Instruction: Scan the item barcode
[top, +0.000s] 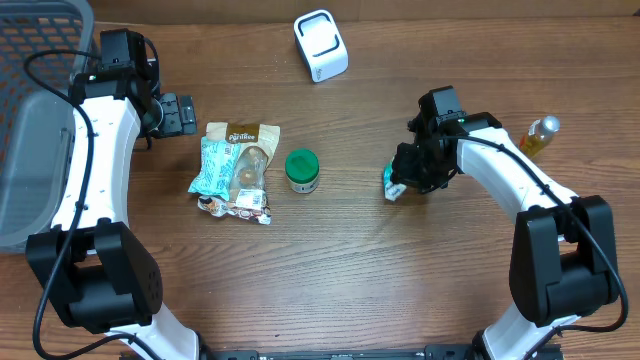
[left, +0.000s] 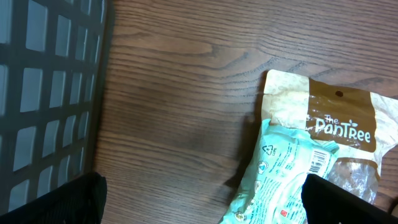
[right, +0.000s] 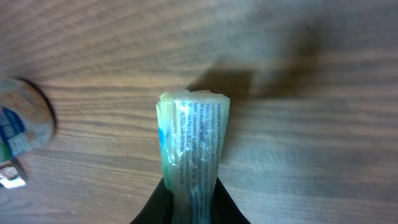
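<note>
The right gripper (top: 402, 179) is pinched on a small teal packet (top: 395, 187), right of the tabletop's (top: 340, 260) middle. From above, the packet sticks out from the fingertips toward the left. In the right wrist view the gripper (right: 191, 200) clamps the packet (right: 194, 140) at its lower end, with both dark fingers (right: 231, 208) tight against its sides. The crinkled face toward the camera carries fine print. Whether a barcode is among it I cannot tell. Whether the packet rests on the wood or hangs just over it is not clear either.

The white scanner (top: 321, 45) stands at the far edge, well apart from the packet, farther back and to its left.

The left gripper (top: 190, 113) is spread wide with nothing between its fingers, near the dark basket (top: 40, 100) on the left. In its wrist view the gripper (left: 202, 196) shows only as two black fingertips (left: 59, 202) in the bottom corners.

Just beside it lies a brown pouch (top: 245, 135), marked "The PanTree" in the left wrist view (left: 339, 109). A teal bag (top: 214, 166) lies partly over it, its barcode visible in the wrist view (left: 280, 168). Some small wrappers (top: 240, 207) lie at the near end of this pile. A green-lidded jar (top: 302, 170) stands between the pile and the packet. A small bottle (top: 540, 135) lies near the right edge.
</note>
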